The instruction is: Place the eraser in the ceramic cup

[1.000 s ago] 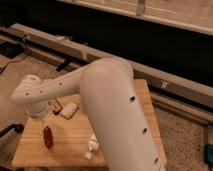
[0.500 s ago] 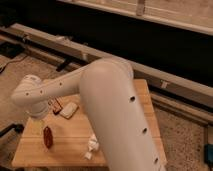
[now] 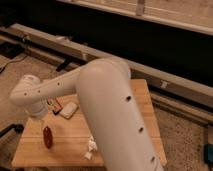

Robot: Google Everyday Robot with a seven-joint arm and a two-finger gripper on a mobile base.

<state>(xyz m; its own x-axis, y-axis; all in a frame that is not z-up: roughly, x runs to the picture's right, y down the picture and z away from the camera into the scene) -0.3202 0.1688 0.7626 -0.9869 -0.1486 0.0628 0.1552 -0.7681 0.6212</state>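
The eraser (image 3: 54, 105), a small dark reddish-brown piece with a whitish stripe, lies flat on the wooden table (image 3: 70, 137) at its left rear. My big white arm sweeps from the lower right to a rounded joint at the left. Below that joint, my gripper (image 3: 41, 120) points down at the table's left side, just in front of the eraser and above a red chili-like thing; the arm hides most of it. Nothing shows in its grip. The ceramic cup is hidden or out of view.
A pale cream block (image 3: 68, 110) lies just right of the eraser. A glossy red chili-like thing (image 3: 47, 136) lies near the left front. A small white crumpled object (image 3: 91, 146) sits by the front edge. Metal rails (image 3: 165, 82) run behind the table.
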